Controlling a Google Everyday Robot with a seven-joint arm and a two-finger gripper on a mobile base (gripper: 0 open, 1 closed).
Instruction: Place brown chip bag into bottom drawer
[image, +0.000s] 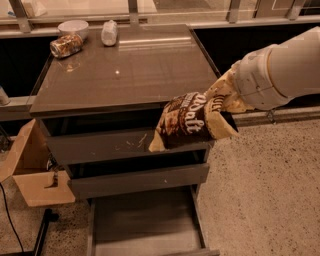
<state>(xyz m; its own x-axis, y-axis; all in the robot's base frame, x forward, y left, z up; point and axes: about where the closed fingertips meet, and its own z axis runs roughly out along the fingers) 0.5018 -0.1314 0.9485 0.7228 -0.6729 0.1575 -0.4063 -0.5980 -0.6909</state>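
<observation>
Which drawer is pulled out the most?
The bottom drawer: it sticks far out, showing its flat floor. The middle drawer and top drawer are hardly out. The claw holds the brown chip bag by the top drawer.

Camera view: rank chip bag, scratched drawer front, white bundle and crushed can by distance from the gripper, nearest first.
1. brown chip bag: held in the gripper, off the front right corner of the cabinet.
2. scratched drawer front: just behind and left of the bag.
3. white bundle: back of the cabinet top.
4. crushed can: back left corner, farthest.
</observation>
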